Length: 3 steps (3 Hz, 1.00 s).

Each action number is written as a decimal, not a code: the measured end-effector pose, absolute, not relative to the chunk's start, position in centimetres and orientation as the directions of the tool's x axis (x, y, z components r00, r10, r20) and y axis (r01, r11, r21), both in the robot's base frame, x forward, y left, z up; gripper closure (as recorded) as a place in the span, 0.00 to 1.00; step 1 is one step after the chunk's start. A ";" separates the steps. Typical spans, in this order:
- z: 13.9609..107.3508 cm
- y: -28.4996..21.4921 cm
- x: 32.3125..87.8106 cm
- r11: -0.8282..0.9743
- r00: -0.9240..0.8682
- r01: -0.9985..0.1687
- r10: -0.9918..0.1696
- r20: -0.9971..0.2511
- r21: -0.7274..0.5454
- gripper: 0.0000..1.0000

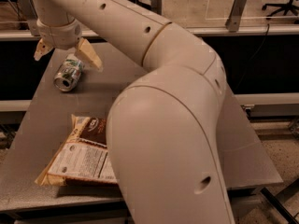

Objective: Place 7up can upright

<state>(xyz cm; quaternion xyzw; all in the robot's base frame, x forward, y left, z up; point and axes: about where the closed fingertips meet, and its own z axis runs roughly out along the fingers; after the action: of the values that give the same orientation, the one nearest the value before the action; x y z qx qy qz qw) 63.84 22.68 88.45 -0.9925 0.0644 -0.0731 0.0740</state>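
The 7up can lies on its side on the grey table, at the far left, its silver end facing me. My gripper hangs just above the can's far end, open, with one tan finger to the left and the other finger to the right of it. The fingers straddle the can from above and hold nothing. My large cream arm crosses the middle of the view and hides much of the table.
A brown and white snack bag lies flat on the table near the front left, partly under my arm. A rail and a glass partition run behind the table. The table's front edge is close.
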 end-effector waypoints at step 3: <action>86.4 23.9 63.1 -0.995 0.989 -0.067 -0.077 0.126 -0.079 0.38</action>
<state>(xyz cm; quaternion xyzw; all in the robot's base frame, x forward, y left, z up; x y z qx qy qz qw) 63.11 23.90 86.36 -0.9965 0.0363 -0.0648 0.0372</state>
